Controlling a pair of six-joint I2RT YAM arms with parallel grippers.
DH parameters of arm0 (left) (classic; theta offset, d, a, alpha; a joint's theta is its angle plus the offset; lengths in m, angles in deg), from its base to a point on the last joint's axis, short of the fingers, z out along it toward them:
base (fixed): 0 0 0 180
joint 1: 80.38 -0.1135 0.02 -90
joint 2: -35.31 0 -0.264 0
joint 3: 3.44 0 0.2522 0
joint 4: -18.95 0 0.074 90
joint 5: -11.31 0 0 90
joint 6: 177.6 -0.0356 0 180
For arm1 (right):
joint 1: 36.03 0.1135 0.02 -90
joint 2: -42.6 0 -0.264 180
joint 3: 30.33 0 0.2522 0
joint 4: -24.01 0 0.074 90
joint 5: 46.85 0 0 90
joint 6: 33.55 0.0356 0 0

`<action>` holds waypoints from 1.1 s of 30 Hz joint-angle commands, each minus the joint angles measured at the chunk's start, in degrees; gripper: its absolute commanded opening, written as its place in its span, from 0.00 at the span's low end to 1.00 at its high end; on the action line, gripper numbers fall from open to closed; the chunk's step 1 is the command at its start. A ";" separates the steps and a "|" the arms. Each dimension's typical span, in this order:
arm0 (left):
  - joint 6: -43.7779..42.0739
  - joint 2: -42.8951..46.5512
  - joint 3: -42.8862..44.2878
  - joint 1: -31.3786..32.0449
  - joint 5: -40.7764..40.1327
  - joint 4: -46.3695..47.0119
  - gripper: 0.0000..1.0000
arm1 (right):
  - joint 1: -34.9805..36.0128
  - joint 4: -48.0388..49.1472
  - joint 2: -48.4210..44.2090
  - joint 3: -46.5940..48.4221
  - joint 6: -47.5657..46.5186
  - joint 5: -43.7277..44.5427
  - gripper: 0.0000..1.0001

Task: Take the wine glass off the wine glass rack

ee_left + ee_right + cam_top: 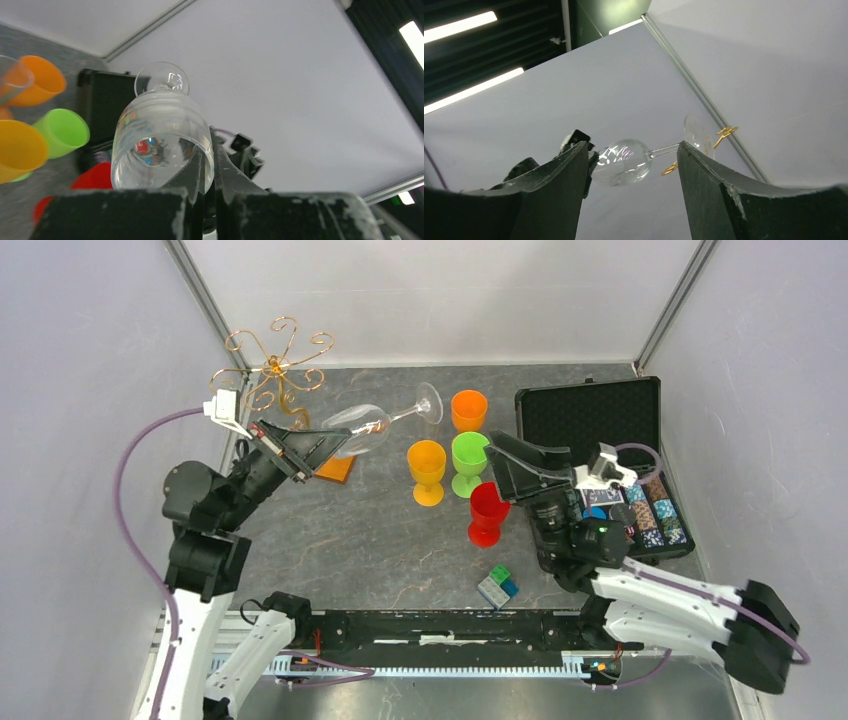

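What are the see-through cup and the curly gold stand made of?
The wine glass looks like clear glass, or maybe clear plastic: you can see through it and it shines with bright reflections. The wine glass rack looks like thin gold-coloured metal wire, bent into curls and glossy.

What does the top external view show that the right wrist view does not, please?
Only the top external view shows the orange cup, yellow cup, green cup, red cup, black case, blocks and the orange base of the wine glass rack. Only the right wrist view shows the overhead strip lights. Both show the wine glass held sideways by the left fingers, and the rack's gold curls.
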 commanded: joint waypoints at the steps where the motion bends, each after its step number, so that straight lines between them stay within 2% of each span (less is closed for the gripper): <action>1: -25.67 -1.64 8.49 0.13 4.96 -22.69 0.02 | 0.20 -20.95 -9.05 -1.23 -6.76 3.95 0.70; 4: -35.05 -2.91 12.13 0.13 9.01 -31.91 0.02 | 0.20 -31.19 -14.59 -1.18 -9.45 7.59 0.71; 9: -44.62 -5.02 14.80 0.13 6.48 -44.68 0.02 | 0.20 -39.81 -20.03 -1.09 -12.66 12.03 0.71; 15: -44.54 -7.24 10.31 0.21 8.66 -44.77 0.02 | 0.17 -45.72 -23.37 -1.42 -13.98 16.02 0.71; 20: -44.07 -10.47 8.07 1.51 4.92 -44.06 0.02 | 0.19 -51.78 -26.12 -1.83 -15.22 21.23 0.71; 25: -42.66 -14.91 7.49 10.15 -4.73 -42.51 0.02 | 0.18 -57.33 -28.89 -2.66 -16.63 27.23 0.71; 33: -38.88 -28.46 10.27 30.77 -22.42 -40.49 0.02 | 0.19 -63.12 -33.65 -4.00 -18.02 33.41 0.72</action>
